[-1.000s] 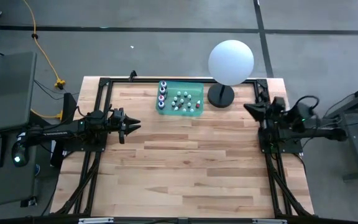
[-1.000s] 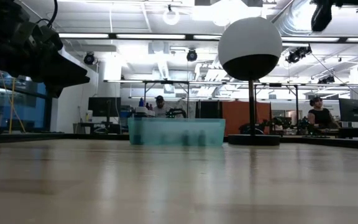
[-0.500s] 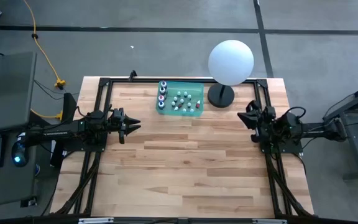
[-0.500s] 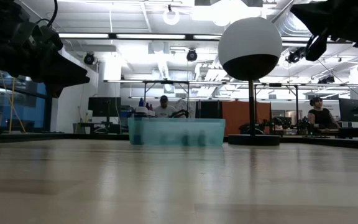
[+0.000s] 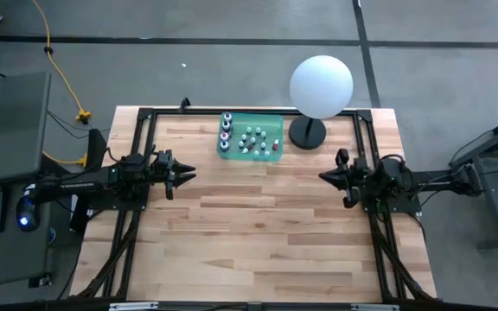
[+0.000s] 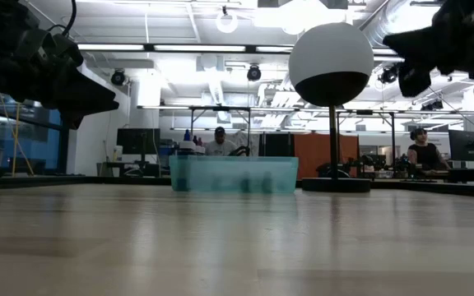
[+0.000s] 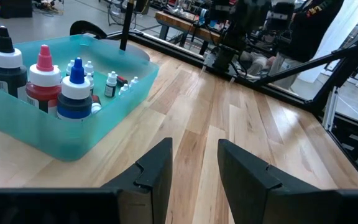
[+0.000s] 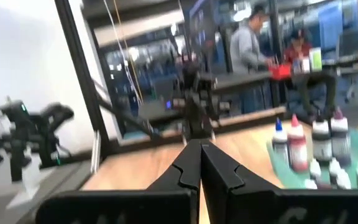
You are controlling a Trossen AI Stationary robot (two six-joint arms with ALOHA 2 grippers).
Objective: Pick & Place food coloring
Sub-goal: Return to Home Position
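Observation:
The food coloring bottles (image 5: 251, 138) stand in a teal tray (image 5: 275, 121) at the table's far middle. A few larger bottles (image 7: 44, 79) with dark, red and blue bodies stand at its left end. Several tiny white-capped ones (image 7: 110, 84) stand beside them. My left gripper (image 5: 186, 175) hovers open at the table's left side, pointing across the table, nothing between its fingers (image 7: 157, 165). My right gripper (image 5: 324, 177) hovers shut and empty at the right side, pointing toward the left arm; its wrist view shows the fingertips (image 8: 199, 149) together.
A big white sphere (image 5: 321, 85) on a black base (image 5: 307, 132) stands right of the tray at the far edge. A black frame (image 5: 145, 117) runs along the table's sides. Bare wood (image 5: 258, 225) lies between the arms. People sit at desks in the room behind.
My right gripper has come down from high up and swung out over the table, toward its left and near edges, tipping closer to level. It has stayed shut. The bottles and tray have not moved.

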